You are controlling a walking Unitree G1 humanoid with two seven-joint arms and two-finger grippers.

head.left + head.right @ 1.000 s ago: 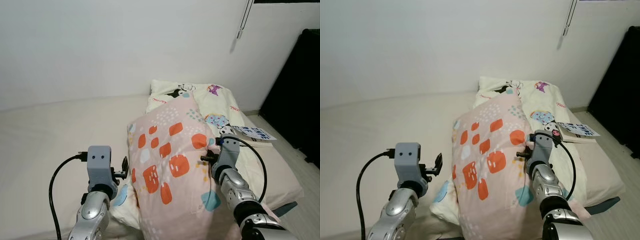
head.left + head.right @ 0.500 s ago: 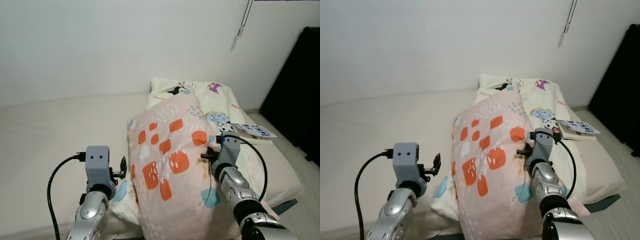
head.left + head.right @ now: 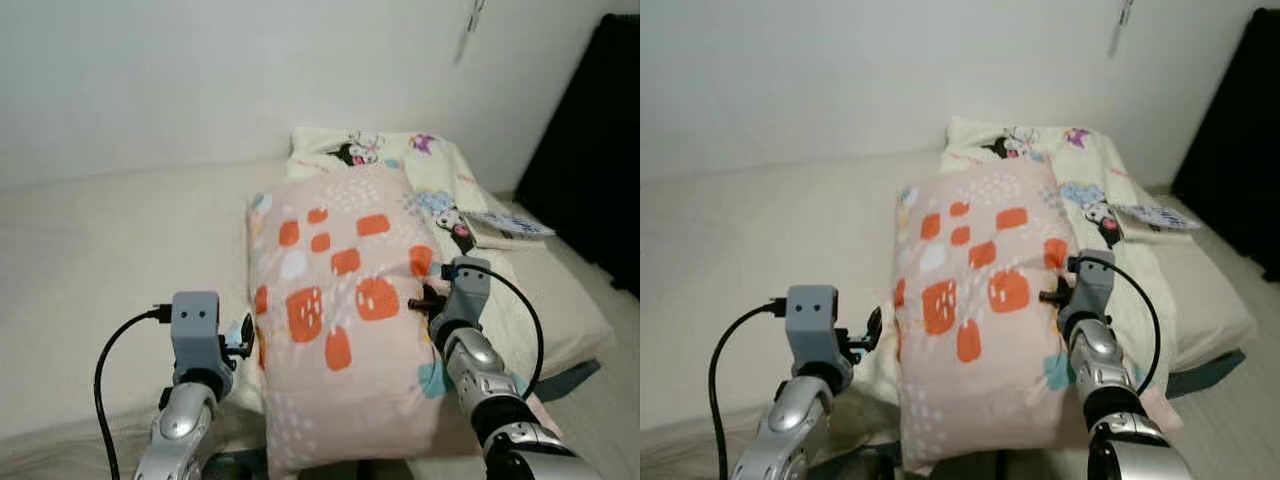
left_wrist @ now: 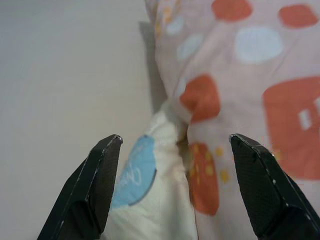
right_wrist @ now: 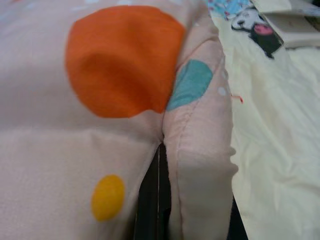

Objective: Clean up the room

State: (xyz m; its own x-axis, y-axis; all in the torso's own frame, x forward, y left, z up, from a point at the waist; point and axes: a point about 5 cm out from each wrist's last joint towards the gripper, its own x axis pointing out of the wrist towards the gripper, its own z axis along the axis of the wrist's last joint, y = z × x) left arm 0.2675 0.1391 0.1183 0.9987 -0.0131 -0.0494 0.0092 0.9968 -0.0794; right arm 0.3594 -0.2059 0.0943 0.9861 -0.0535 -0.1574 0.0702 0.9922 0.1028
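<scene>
left eye view: right gripper (image 3: 428,300) pinching pink pillow (image 3: 345,300) | left gripper (image 4: 175,165) spread | booklet (image 3: 505,225) on bed (image 3: 90,260)

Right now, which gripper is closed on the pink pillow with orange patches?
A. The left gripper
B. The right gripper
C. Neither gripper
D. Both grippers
B: the right gripper pinches the edge of the pink pillow, while the left gripper stands open beside it, holding nothing.
</scene>
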